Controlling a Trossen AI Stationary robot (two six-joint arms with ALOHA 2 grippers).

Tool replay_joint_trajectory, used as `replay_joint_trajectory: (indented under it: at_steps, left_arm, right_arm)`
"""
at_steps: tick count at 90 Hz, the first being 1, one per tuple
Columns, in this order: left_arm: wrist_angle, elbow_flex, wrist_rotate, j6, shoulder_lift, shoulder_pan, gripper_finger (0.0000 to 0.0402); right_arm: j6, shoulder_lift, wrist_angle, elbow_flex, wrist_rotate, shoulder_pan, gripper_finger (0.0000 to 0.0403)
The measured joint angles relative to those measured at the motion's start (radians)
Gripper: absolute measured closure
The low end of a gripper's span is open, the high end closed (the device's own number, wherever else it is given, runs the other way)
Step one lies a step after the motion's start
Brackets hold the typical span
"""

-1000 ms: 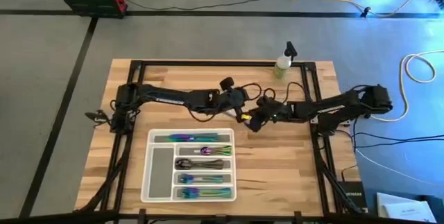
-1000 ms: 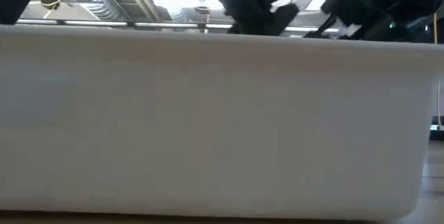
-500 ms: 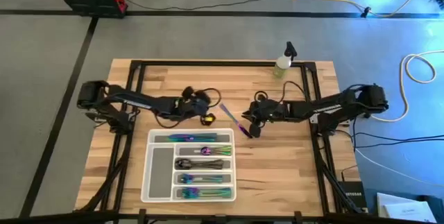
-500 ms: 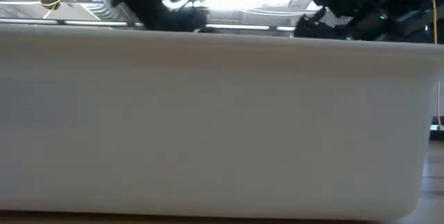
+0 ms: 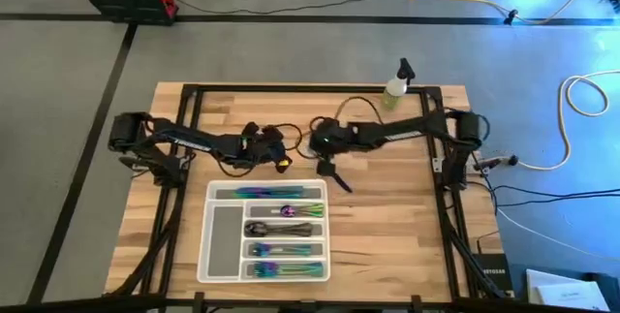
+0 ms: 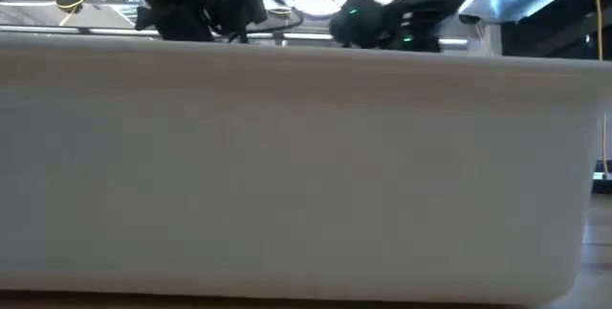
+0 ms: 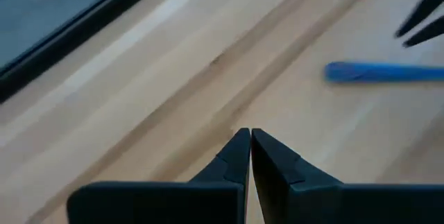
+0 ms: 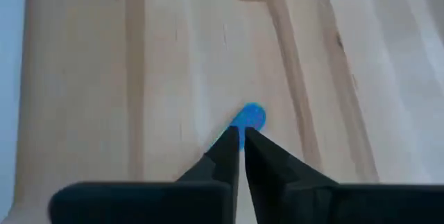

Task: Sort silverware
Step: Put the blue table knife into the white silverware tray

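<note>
One slim piece of silverware point(image 5: 343, 181) lies slantwise on the wood just past the tray's far right corner; it looks blue in the left wrist view point(image 7: 378, 72). My right gripper point(image 5: 328, 166) stands over its far end, shut but not holding it. My left gripper point(image 5: 278, 160) hovers to the left of it, shut and holding nothing. More iridescent and dark silverware lies sorted in the white compartment tray point(image 5: 221, 255). The low view shows only the tray's wall point(image 6: 287, 175) and both arms above it. My right gripper hovers above the piece of silverware, its two fingers not gripping it. A rounded blue end point(image 8: 251, 116) shows just past the fingertips. The fingers hide the rest of the piece. The piece rests on the table.
A small spray bottle point(image 5: 395, 85) stands at the table's far edge. The black frame rails point(image 5: 291, 88) run along the table's sides. Bare wood lies to the right of the tray point(image 5: 387, 226).
My left gripper has drawn back from the table's middle toward the left edge. My right gripper has swung toward the left, from the piece's near end to its far end. The piece lies about where it did half a second ago.
</note>
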Motion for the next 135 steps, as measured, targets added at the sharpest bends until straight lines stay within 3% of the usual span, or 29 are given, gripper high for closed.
replay_joint_trajectory:
  at_steps: [15,30,46,61,135]
  left_arm:
    - [-0.027,-0.047,-0.031,-0.028,-0.010,-0.018,0.0402]
    - [0.046,-0.163,-0.017,-0.087,-0.062,-0.033,0.0402]
    - [0.178,-0.245,0.062,-0.086,-0.099,-0.035,0.0402]
    - [0.252,-0.262,0.100,-0.070,-0.099,-0.034,0.0402]
    - [0.248,-0.262,0.129,-0.067,-0.099,-0.046,0.0402]
  right_arm:
    - [-0.001,0.073,-0.036,0.092,-0.125,-0.039,0.0400]
    - [-0.024,0.123,-0.038,0.121,-0.140,-0.038,0.0402]
    - [-0.020,0.179,-0.054,0.154,-0.165,-0.044,0.0402]
    - [-0.008,0.210,-0.061,0.174,-0.163,-0.044,0.0403]
    - [0.055,0.204,-0.226,0.180,-0.052,-0.088,0.0403]
